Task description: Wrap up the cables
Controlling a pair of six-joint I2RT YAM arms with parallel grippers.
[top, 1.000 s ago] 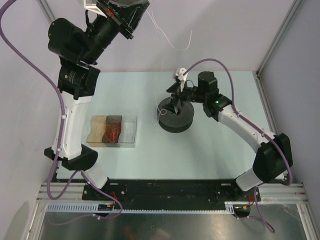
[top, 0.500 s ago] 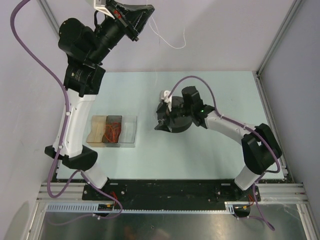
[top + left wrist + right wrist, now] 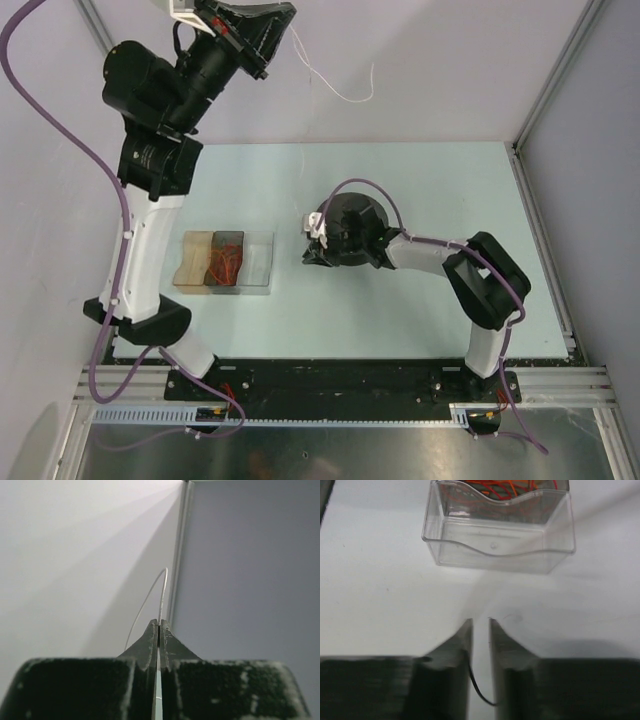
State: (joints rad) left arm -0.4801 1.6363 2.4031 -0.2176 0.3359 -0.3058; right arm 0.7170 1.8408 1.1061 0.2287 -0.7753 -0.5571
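The left claw, high above and behind the spool, is clenched on the white cable, whose free end loops near the back wall. The right claw sits low at the spool's left side, facing the clear box. Its jaws are a narrow slit apart around a thin dark strand, not pinching it. The cable's run down to the spool is too fine to trace. The right arm is nearer for winding.

Table: pale mint-green flat tabletop, matt and evenly lit.
Back wall: plain white panel behind the tabletop.
Side wall: grey-lilac panel to its right.
Frame: silver aluminium post at its far right corner; slotted aluminium rail along its near edge.
Light: soft, faint shadows.
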